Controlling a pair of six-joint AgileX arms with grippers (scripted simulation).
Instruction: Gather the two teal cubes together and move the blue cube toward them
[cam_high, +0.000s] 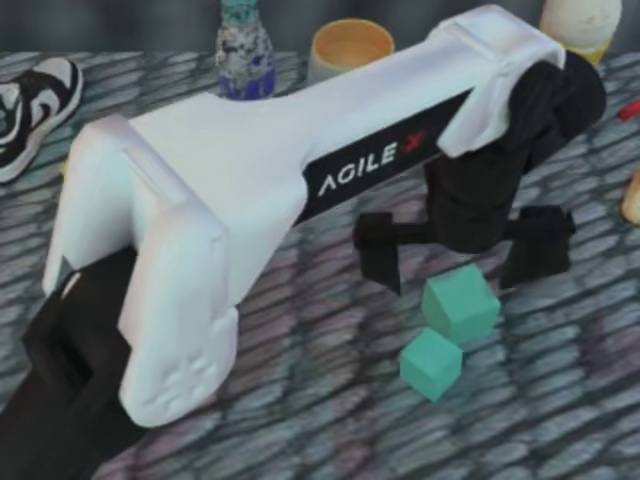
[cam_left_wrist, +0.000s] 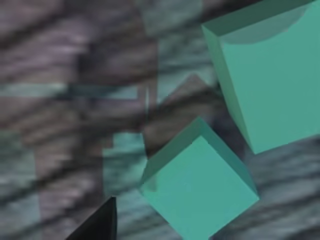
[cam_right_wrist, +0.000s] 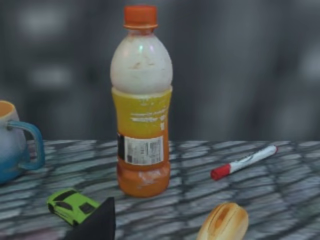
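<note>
The two teal cubes lie right of centre: the larger teal cube (cam_high: 460, 305) and the smaller teal cube (cam_high: 431, 363), corner to corner and close enough to touch. My left arm reaches across the table, and my left gripper (cam_high: 460, 255) hangs open just above and behind the larger cube, its fingers (cam_high: 378, 255) spread wider than the cube. The left wrist view shows the smaller cube (cam_left_wrist: 197, 190) and the larger cube (cam_left_wrist: 270, 80) close below. The blue cube is out of view. My right gripper (cam_right_wrist: 142, 235) is open, off the top view, with one dark finger (cam_right_wrist: 102, 220) showing and nothing held.
Along the back edge stand a speckled bottle (cam_high: 245, 50), a yellow-rimmed cup (cam_high: 350, 45) and an orange juice bottle (cam_right_wrist: 142, 115). A shoe (cam_high: 35, 100) lies far left. At the right are a red marker (cam_right_wrist: 243, 162), a bread roll (cam_right_wrist: 223, 222) and a green toy car (cam_right_wrist: 70, 205).
</note>
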